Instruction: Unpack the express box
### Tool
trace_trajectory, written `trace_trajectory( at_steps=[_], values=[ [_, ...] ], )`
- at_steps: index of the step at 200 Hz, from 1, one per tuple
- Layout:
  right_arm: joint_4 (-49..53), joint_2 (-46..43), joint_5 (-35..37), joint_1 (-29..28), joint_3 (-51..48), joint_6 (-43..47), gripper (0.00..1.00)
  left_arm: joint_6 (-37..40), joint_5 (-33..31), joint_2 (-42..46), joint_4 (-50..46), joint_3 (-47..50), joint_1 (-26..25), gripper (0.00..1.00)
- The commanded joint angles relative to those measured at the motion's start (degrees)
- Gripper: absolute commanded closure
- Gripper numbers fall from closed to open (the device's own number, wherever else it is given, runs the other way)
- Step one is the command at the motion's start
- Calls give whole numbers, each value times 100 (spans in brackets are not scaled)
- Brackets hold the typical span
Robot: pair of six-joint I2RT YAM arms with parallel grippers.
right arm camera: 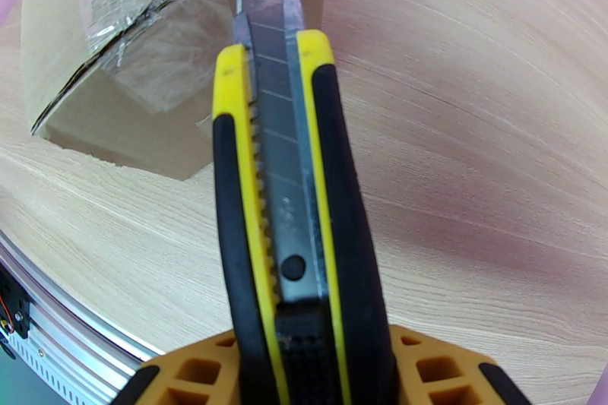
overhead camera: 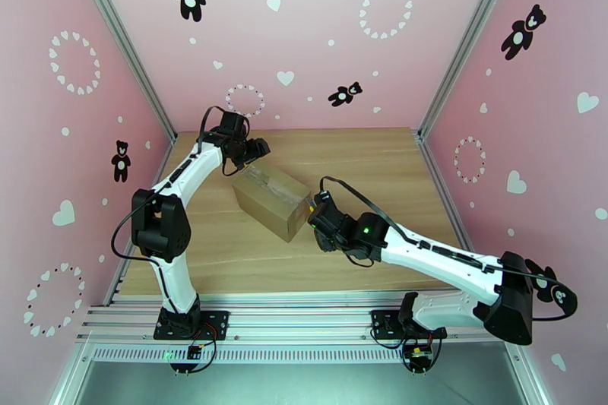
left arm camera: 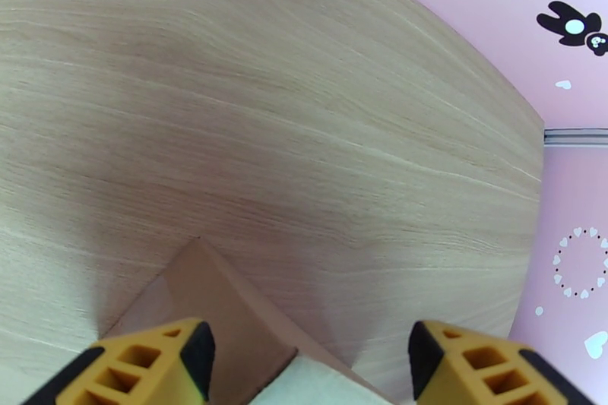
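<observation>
My right gripper pinches the box cutter, blade at the express box tape, 12 o'clock. My left gripper is spread over the far corner. Probably light, stiff; I'd brace the cardboard sides.

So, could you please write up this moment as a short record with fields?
item: express box, flaps closed and taped, lying on the table
left end effector: open, fingers on either side of one box corner
right end effector: shut on a yellow and black utility knife
blade: extended, tip at the clear tape on the box's end; contact unclear
progress: box not yet opened
</observation>
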State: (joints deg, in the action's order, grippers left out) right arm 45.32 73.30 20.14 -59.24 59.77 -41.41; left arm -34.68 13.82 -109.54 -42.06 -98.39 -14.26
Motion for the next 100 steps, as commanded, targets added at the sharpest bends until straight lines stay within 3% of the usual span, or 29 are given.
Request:
trace_trajectory(
  at_steps=[1, 100],
  values=[
    [-118, -193, -32, 19, 152, 36, 100, -45, 156, -133, 21, 39, -120, 27],
    [-152, -117, -145, 53, 167, 79, 100, -88, 186, -182, 65, 76, -329, 27]
  ],
)
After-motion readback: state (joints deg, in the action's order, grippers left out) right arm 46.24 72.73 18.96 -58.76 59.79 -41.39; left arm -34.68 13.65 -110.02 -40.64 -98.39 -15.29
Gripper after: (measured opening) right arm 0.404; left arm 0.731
